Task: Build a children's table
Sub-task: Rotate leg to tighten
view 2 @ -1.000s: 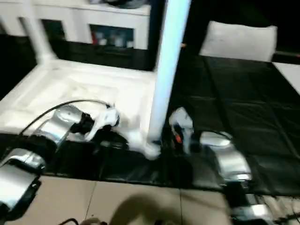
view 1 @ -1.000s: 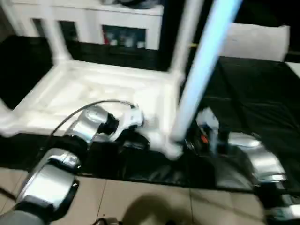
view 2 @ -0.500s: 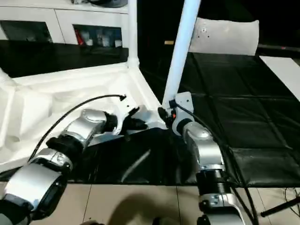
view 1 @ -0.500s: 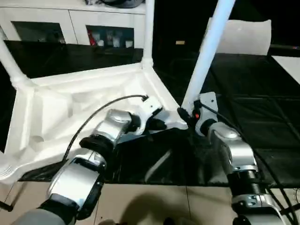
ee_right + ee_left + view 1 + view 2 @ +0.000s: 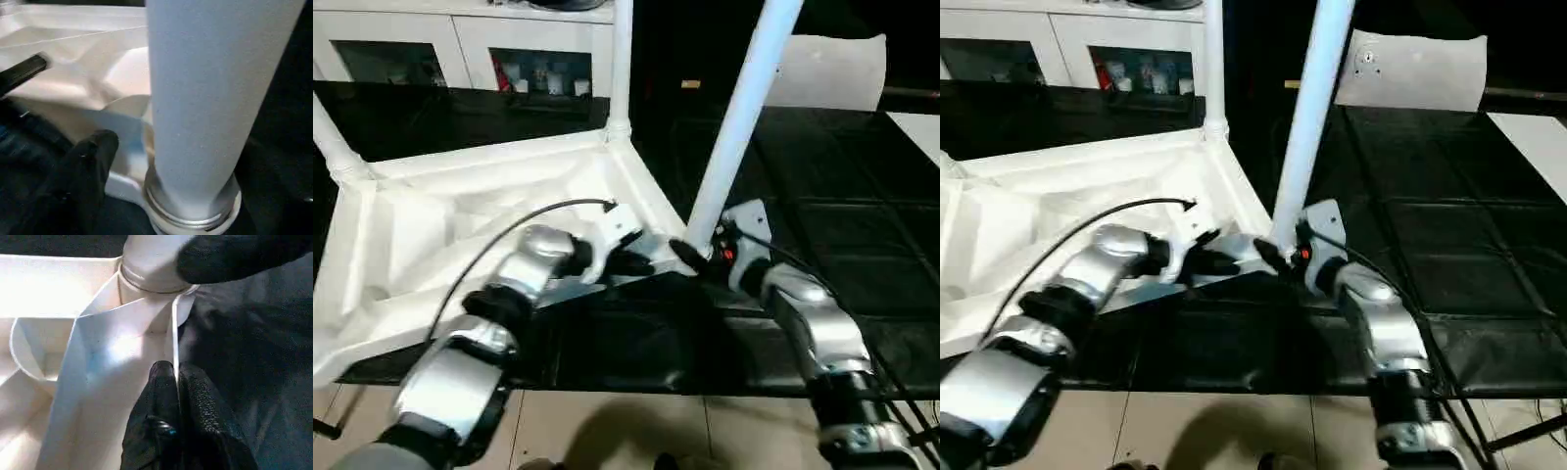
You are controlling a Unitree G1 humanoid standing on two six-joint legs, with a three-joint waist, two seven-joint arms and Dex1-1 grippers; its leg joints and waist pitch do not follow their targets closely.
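White plastic is most of what you see from where I stand: the tabletop (image 5: pixel 480 235) lies upside down on the black mat (image 5: pixel 1449 245), ribbed underside up, tilted a little so its near edge rides over the mat's front edge. Legs stand in its sockets: one at the far corner (image 5: pixel 621 59), one at the far left corner (image 5: pixel 331 137), and a third leg (image 5: pixel 739 117) rising from the near right corner, leaning slightly away to the right.

That near right corner is where both arms meet. The left gripper (image 5: pixel 177 382) has its two black fingers pressed tightly together on the thin upright rim of the tabletop just beside the socket, pinning the corner. The right gripper (image 5: pixel 90 161) sits at the foot of the third leg with its fingers spread; one finger (image 5: pixel 1268 257) lies against the socket collar, and the leg itself looks unclasped, though I can't see the far finger well.

To my eye the step is seating this leg. It would go best if the left keeps the rim steady while the leg is pushed straight down its own line into the collar, not sideways, since the lean suggests it may not be fully home.

Both silver forearms reach forward and inward, wrists bent toward each other, the left low across the tabletop's near edge, the right angled in from the mat's side.
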